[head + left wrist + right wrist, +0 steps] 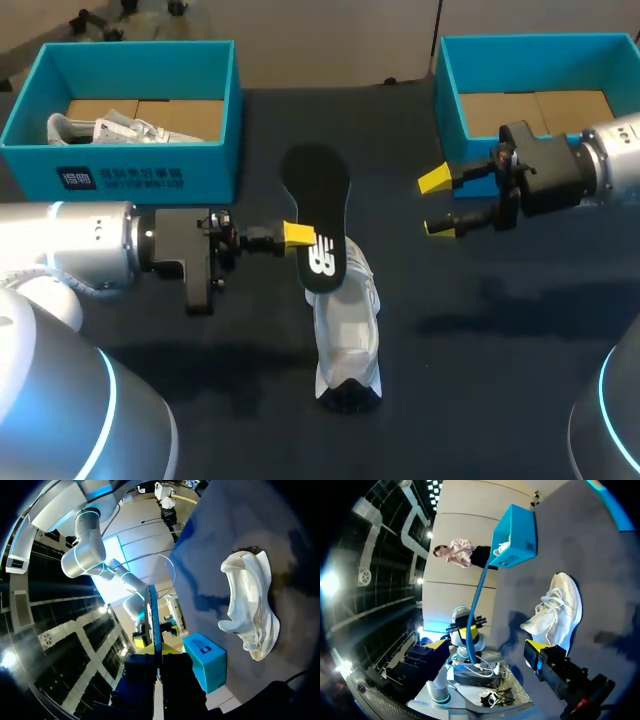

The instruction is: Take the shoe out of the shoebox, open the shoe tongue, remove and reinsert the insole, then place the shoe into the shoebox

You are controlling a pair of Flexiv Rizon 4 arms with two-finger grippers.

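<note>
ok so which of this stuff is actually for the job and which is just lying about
For the job: white shoe; black insole in the left tool; the empty shoebox, probably; right tool, open.
Lying about: the other shoebox and the second shoe inside it.
</note>
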